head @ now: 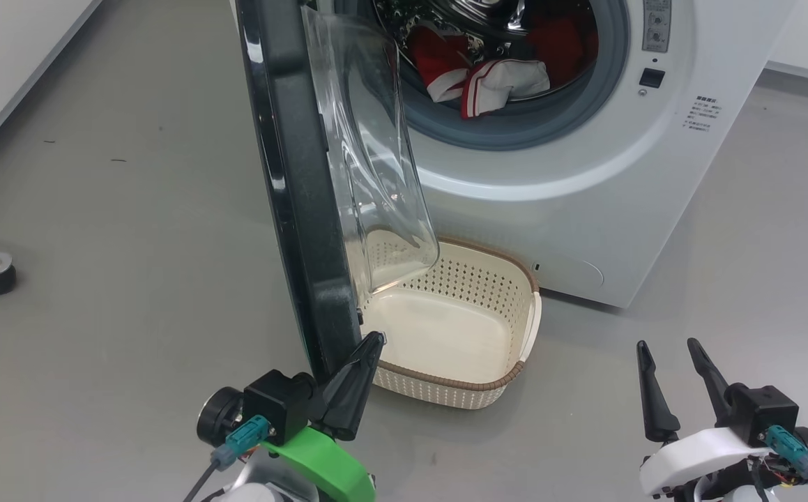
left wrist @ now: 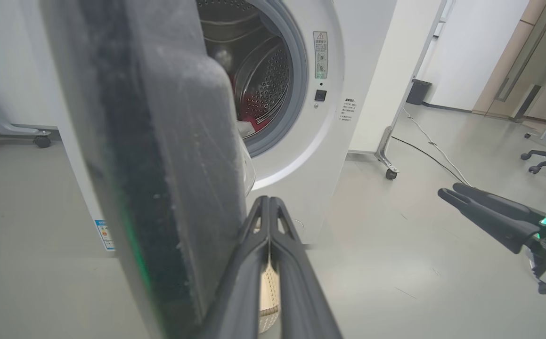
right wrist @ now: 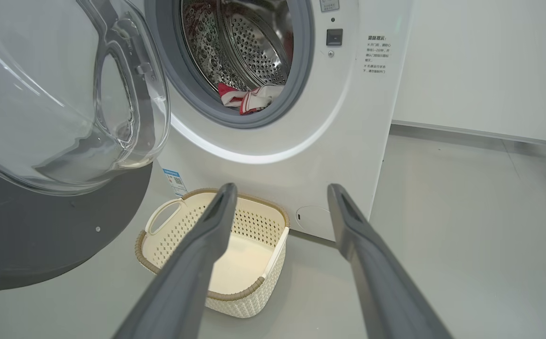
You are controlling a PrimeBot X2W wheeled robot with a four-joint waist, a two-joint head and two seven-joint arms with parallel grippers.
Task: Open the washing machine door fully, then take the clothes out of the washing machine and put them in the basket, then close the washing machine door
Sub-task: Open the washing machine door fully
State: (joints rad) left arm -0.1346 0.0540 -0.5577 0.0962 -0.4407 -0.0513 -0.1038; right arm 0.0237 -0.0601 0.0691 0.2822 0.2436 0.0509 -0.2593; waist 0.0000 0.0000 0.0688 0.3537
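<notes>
- Two long dark fingers of the left gripper (head: 374, 343) are pressed flat together with nothing between them, tip just beside the washing machine door (head: 292, 174) and its glossy black rim.
- Right gripper (head: 667, 346) is spread wide and empty.
- Clear glass bowl (head: 376, 160) bulges near the basket (head: 445, 385), cream and perforated.
- Red-and-white clothes (head: 494, 80) lie bunched in the washing machine (head: 585, 209).

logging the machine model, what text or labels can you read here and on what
"温馨提示" (probably): heading of the printed notice on the washing machine front; lines beneath too small.
blue sticker, low on the front: too small.
warning label with triangle sign: blurred.
</notes>
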